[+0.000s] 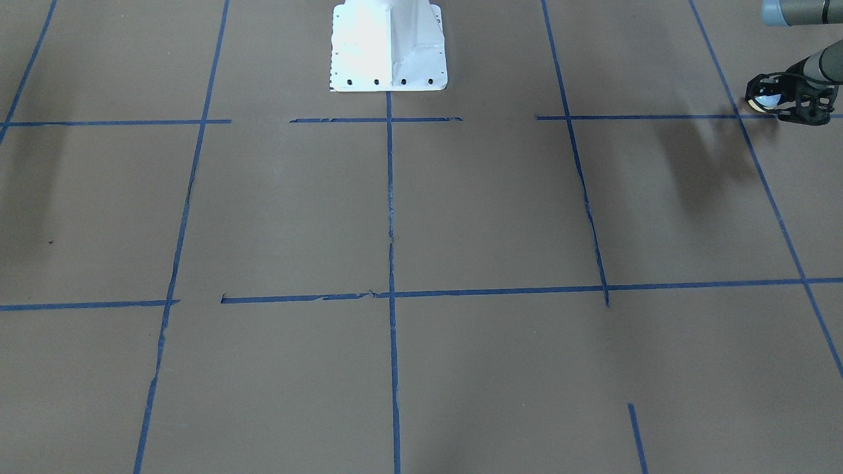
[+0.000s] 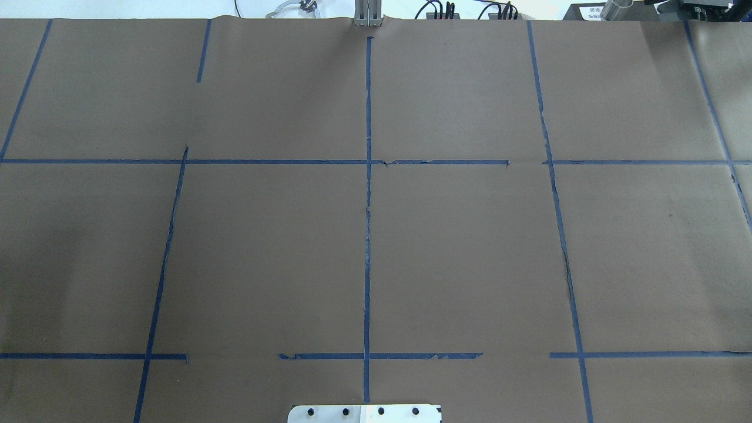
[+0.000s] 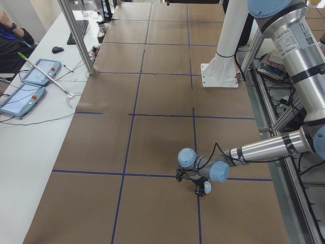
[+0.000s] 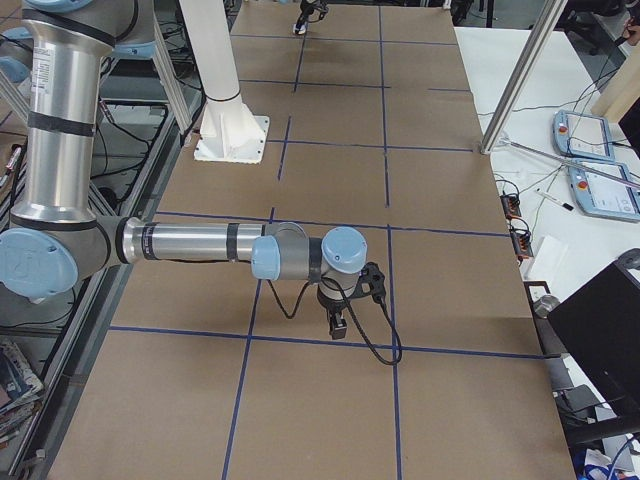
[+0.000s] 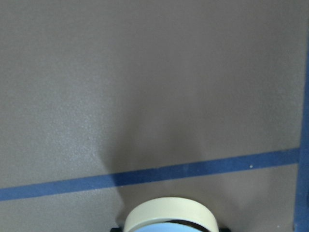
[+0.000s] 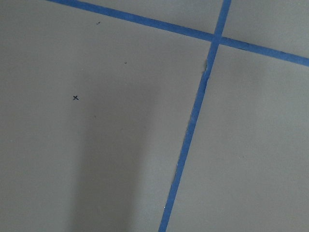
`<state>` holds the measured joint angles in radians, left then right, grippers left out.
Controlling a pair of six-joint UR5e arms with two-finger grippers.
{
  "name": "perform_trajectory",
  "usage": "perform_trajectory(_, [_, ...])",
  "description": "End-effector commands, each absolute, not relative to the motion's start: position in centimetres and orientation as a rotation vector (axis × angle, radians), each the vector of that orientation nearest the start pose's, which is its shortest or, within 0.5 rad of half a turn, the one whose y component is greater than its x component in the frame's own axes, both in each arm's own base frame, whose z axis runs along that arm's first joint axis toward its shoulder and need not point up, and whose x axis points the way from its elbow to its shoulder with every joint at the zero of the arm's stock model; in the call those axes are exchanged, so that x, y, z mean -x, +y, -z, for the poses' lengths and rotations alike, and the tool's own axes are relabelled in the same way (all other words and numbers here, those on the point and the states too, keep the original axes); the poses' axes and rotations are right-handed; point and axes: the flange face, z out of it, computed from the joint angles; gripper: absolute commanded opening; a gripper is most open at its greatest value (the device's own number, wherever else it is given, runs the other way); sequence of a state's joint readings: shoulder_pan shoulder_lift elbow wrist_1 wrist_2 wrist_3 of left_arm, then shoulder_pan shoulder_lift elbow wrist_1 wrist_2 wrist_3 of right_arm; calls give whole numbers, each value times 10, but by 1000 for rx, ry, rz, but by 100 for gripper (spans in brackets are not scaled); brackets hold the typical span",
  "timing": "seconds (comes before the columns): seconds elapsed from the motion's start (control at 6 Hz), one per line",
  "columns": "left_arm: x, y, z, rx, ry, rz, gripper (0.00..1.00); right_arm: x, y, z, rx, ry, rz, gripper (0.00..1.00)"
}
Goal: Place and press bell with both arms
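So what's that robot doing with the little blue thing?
The robot's left hand is gripping a small blue bell, low over the brown table near one end. The right arm hangs over the other end; I can't tell if its hand is open. The bell doesn't look set down yet.

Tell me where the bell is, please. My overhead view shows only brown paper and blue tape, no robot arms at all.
Observer: The bell sits in the left arm's jaws, beyond your picture's left edge.
Visitor: Is it on the table yet?
Observer: I cannot tell. It is low, beside a tape crossing.
Visitor: And the other arm?
Observer: The right arm stretches out at the opposite end, its jaws pointing down over bare paper.
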<state>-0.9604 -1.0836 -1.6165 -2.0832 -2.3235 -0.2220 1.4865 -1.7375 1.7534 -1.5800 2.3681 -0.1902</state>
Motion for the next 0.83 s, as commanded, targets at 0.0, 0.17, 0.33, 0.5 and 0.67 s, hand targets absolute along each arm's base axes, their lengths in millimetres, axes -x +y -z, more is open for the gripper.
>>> perform_trajectory(0.0, [-97,-274,-716,129,764,-396,5,-26,-425,-645,-47,-797,261,100])
perform_trajectory(0.17, [-86,-293,-692,61,777,-348,5,-26,-425,-645,-47,-799,262,100])
perform_trajectory(0.33, [-81,-303,-673,24,784,-324,2,-26,-423,-646,-44,-799,260,100])
perform_trajectory(0.5, [-90,-336,-645,10,786,-306,2,-27,-422,-647,-43,-799,258,100])
perform_trajectory(0.67, [-107,-377,-609,7,783,-301,2,-27,-419,-647,-41,-800,256,100])
